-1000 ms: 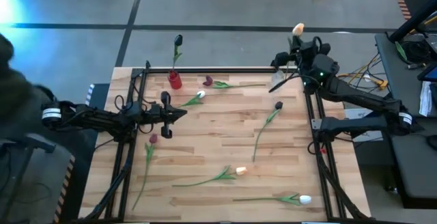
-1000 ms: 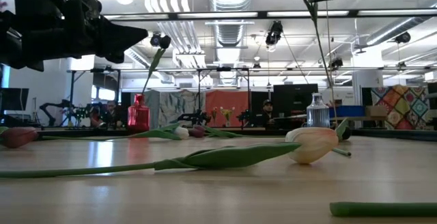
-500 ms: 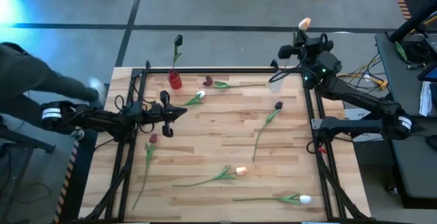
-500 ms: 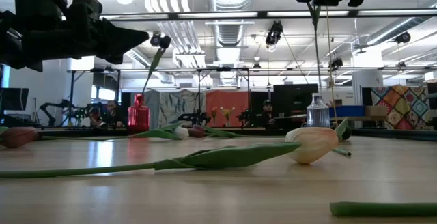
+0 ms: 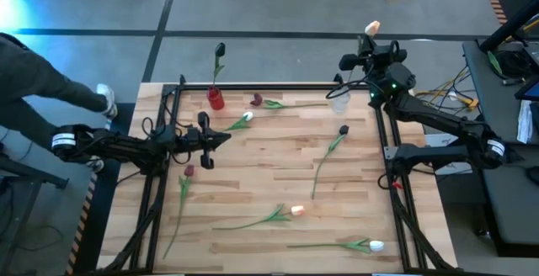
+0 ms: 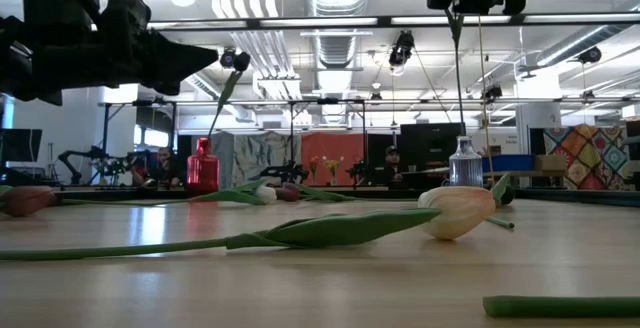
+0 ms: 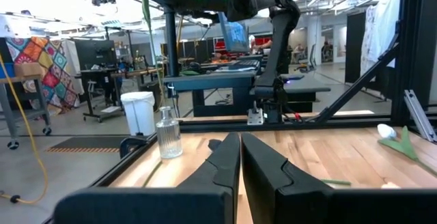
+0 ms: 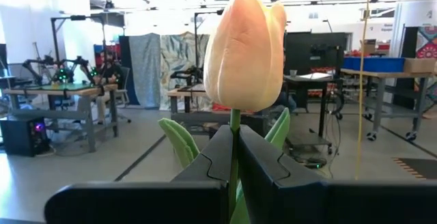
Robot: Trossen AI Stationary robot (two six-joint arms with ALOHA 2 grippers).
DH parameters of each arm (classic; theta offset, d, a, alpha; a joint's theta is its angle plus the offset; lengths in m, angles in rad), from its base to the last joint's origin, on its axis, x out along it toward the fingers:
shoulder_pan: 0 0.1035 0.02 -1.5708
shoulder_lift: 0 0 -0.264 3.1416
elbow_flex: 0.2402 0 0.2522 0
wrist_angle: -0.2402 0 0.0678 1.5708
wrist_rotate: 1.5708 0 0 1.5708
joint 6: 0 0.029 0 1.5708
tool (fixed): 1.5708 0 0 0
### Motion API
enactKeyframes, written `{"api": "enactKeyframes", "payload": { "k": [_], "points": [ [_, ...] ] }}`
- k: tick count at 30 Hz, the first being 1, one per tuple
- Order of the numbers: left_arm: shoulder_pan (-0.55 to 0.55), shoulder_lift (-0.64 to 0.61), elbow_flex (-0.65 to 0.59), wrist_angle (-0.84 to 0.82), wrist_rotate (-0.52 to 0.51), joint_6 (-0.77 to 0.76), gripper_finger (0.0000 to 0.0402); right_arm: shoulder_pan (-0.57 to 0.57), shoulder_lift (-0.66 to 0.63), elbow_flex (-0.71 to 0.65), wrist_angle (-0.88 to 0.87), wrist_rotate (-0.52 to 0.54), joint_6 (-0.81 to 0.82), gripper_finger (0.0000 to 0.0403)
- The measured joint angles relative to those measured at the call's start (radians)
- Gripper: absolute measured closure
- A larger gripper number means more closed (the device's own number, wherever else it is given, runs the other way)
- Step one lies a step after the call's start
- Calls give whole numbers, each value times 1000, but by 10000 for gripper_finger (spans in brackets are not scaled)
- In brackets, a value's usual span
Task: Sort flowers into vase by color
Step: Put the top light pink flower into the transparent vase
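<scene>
My right gripper [image 5: 367,50] is up over the table's far right corner, shut on a peach tulip [image 8: 246,50]. The tulip's long stem [image 6: 459,78] hangs down to the mouth of a clear glass vase [image 5: 339,101]; whether its tip is inside, I cannot tell. A red vase [image 5: 216,99] at the far left holds one dark flower [image 5: 219,50]. Several tulips lie flat on the wood: a white one [image 5: 247,117], a maroon one [image 5: 256,100], a dark one [image 5: 344,130]. My left gripper [image 5: 222,139] hovers shut at the table's left, holding nothing. My right gripper pinches the tulip's stem [image 8: 234,125] just under the head, between its two fingers. The fingers reach out about level and lie across the stem. The tulip stands upright, head above the fingers and stem hanging below, lifted clear of the table.
More tulips lie toward the near edge: maroon [image 5: 189,172], peach [image 5: 296,211], white [image 5: 376,246]. A black frame [image 5: 278,85] runs round the table. A person [image 5: 50,66] stands by the table's left side, behind my left arm.
My right gripper has shifted a little toward the table's far right corner with the tulip and turned its wrist, uncovering the clear vase in the high view. The stem still hangs over that vase. A person has moved at the table's left.
</scene>
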Motion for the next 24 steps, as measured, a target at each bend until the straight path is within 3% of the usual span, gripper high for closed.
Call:
{"api": "enactKeyframes", "payload": {
  "k": [12, 24],
  "points": [
    [0, 0, 0, -2, 0, 0, 402, -7, 0, -77, 31, 0, 52, 391],
    [0, 0, 0, -3, 1, 0, 402, -7, 0, -302, 256, -10, 74, 391]
  ]
}}
